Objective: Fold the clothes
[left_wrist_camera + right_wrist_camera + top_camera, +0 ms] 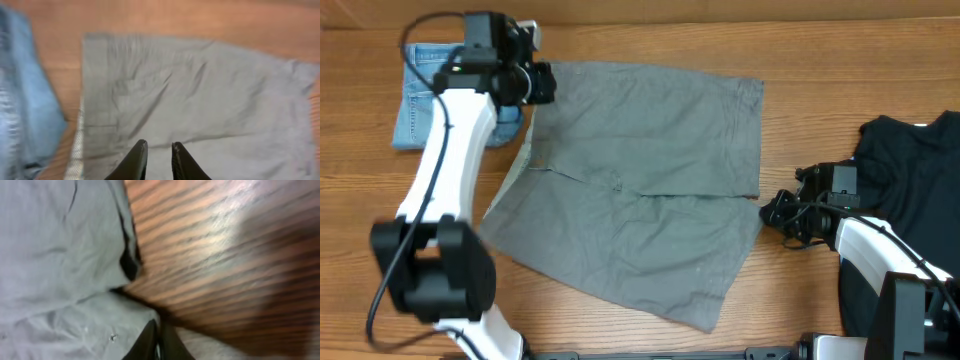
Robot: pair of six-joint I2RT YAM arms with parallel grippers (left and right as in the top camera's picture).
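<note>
the grey shorts (640, 190) lie spread out flat on the middle of the wooden worktop (650, 30). the waist end is toward the left, where a pale strip of lining (525, 150) shows along the edge, and the two legs reach toward the right. the upper leg lies fairly square to the worktop edge; the lower leg slants down and to the right. a few soft creases run across the cloth.

the left gripper (535, 85) hangs over the upper left corner of the shorts. in the left wrist view its fingers (136, 162) stand a narrow gap apart above the grey cloth, with nothing between them. small blue denim shorts (420, 90) lie just beside that corner, at the far left, partly under the left arm.

the right gripper (775, 212) sits at the right edge of the shorts, where the two legs meet. in the right wrist view its fingers (150, 342) are pressed together, low against the hem. i cannot tell whether any cloth is pinched between them. a dark opening shows at the leg hem next to bare wood.

a black garment (910, 170) lies heaped at the far right, well apart from the grey shorts.
</note>
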